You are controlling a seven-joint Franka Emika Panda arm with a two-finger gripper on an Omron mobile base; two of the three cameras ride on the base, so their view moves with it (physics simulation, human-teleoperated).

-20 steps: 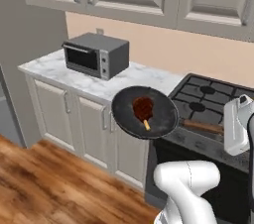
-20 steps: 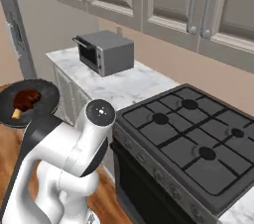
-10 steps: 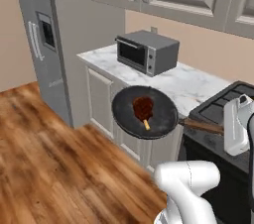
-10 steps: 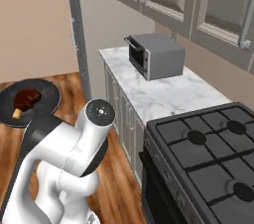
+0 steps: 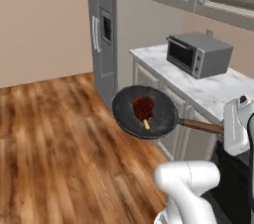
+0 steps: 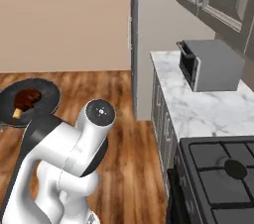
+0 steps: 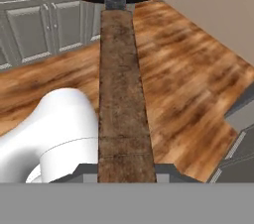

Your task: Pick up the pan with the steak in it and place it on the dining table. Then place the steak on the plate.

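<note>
The pan [image 5: 145,112] is up in the air over the wood floor [image 5: 54,143], just in front of the grey cabinets [image 5: 171,136]; it is not resting on anything. The steak [image 5: 143,106] lies near the middle of it, with its pale bone end pointing at the near rim. The long brown handle [image 7: 123,94] runs straight back to the gripper [image 7: 124,171]; the fingers look closed narrow on the end of that handle, holding the pan far from its heavy round part.

What could go wrong — the pan is held by the very tip of the handle, so the round end could dip or roll if the hold slips; then the steak could slide to the rim and drop on the floor. A quick turn or a hard stop of the base could do the same thing; the meat sits loose, and nothing keeps it in but the low sides. The pan hangs close to the cabinets and the marble counter [image 5: 213,89], so a wide swing could bump its rim on them. The dining table and the plate are still to be reached — I think this is a carry with some way to go.

I can read no words or brand names; the grey microwave [image 5: 198,53] and the fridge [image 5: 101,29] show no writing that I can make out.
</note>
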